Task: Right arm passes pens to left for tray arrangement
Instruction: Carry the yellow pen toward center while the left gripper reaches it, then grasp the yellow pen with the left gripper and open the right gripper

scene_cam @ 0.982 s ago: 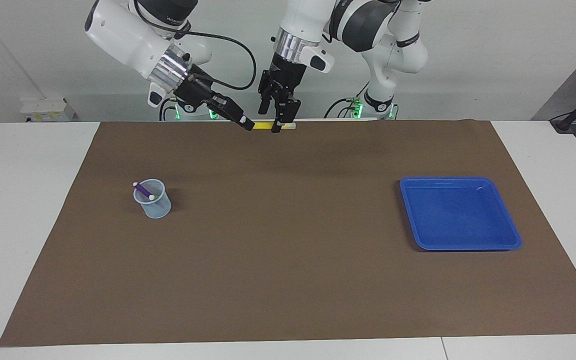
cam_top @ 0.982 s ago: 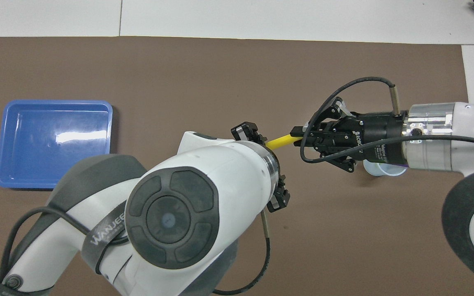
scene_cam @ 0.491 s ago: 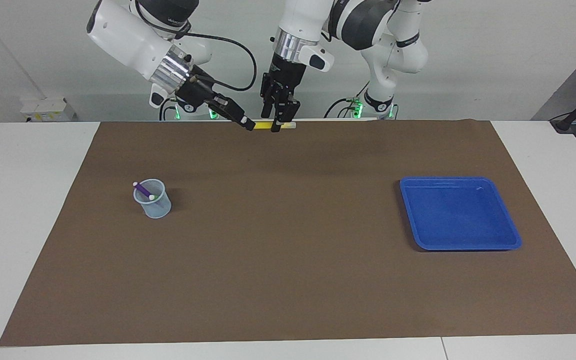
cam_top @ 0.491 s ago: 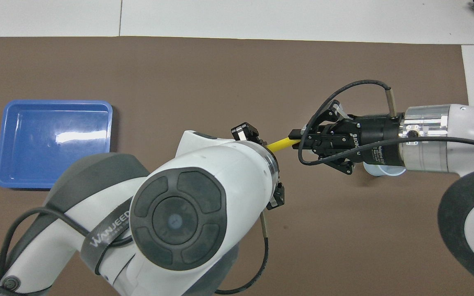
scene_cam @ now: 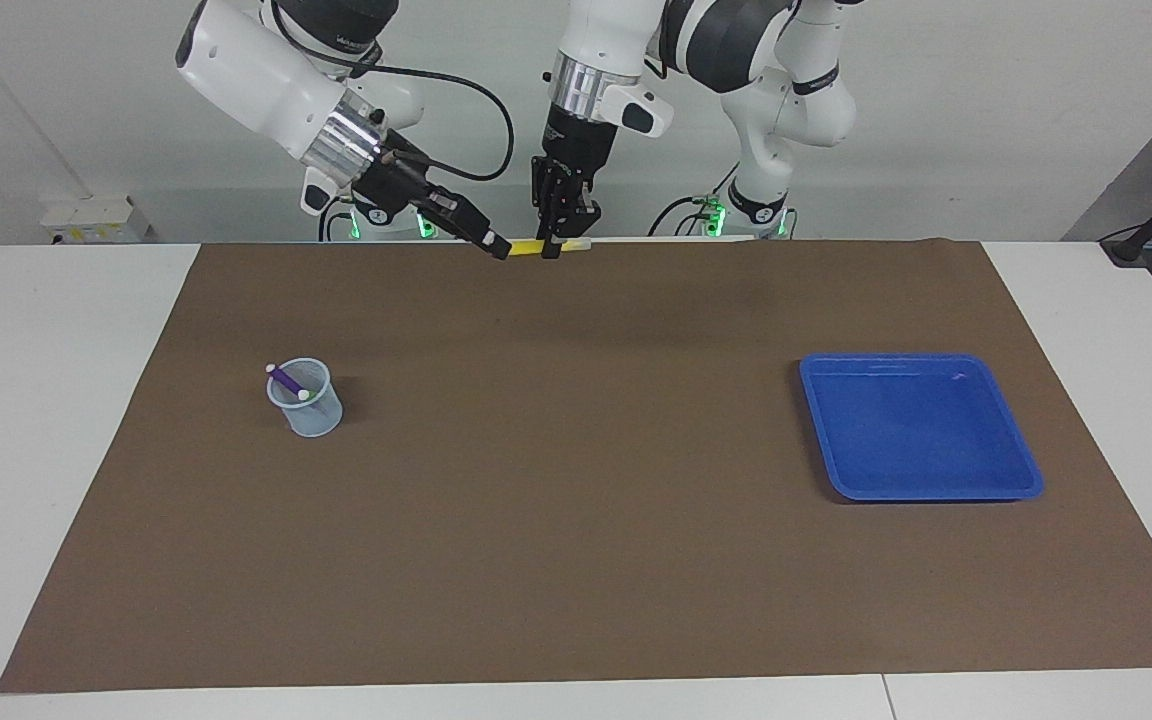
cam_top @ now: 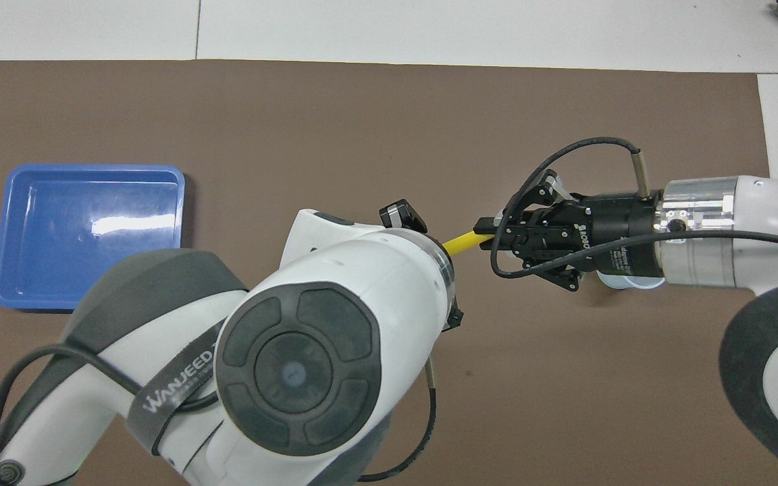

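- Holding the yellow pen level in the air, both grippers grip it at once high over the middle of the brown mat.
- The right gripper is clamped on one end of the pen, its fingertips closed on the yellow barrel.
- The left gripper points straight down and is closed on the pen near its pale end, which sticks out just past the fingers toward the left arm's end.
- The short yellow stretch shows between the two grippers in the overhead view.
- The purple pen leans in the pale-blue cup, which stands toward the right arm's end of the mat.
- The blue tray lies flat toward the left arm's end of the mat, well apart from both grippers.
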`<state>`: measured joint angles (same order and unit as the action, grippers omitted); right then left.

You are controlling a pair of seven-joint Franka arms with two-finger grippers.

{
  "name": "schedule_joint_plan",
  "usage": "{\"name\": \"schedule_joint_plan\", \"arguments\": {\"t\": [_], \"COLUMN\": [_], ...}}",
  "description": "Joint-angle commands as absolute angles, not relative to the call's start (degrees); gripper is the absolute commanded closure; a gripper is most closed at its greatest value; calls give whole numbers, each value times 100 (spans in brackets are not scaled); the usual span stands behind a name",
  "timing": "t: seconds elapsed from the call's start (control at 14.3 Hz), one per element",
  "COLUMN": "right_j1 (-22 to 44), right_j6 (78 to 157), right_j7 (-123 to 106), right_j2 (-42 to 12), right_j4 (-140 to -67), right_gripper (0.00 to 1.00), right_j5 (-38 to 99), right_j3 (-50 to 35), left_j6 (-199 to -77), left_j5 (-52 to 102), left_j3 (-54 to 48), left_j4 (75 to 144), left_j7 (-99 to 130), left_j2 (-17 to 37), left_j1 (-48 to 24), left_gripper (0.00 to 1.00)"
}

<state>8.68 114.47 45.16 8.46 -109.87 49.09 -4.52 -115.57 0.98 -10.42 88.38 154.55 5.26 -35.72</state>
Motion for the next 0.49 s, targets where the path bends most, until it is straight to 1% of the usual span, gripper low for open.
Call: {"name": "schedule_joint_plan", "arguments": {"t": [0.0, 0.42], "right_j1": [932, 923], "right_j6": [11637, 11619], "right_j7": [4535, 4535], "right_j2": [905, 905], "right_j4": [-11013, -11013], "right_gripper": [100, 100], "right_j5": [5071, 5036], "right_j3": [-457, -448], "left_j6": [-11662, -11689], "left_j5": [-69, -132], "left_j3": [-1063, -1081], "left_j4": [8719, 8728], "left_j7": [15601, 15566], "left_j2": [615, 615], "left_j1": [-3718, -3718], "left_gripper": [100, 100]}}
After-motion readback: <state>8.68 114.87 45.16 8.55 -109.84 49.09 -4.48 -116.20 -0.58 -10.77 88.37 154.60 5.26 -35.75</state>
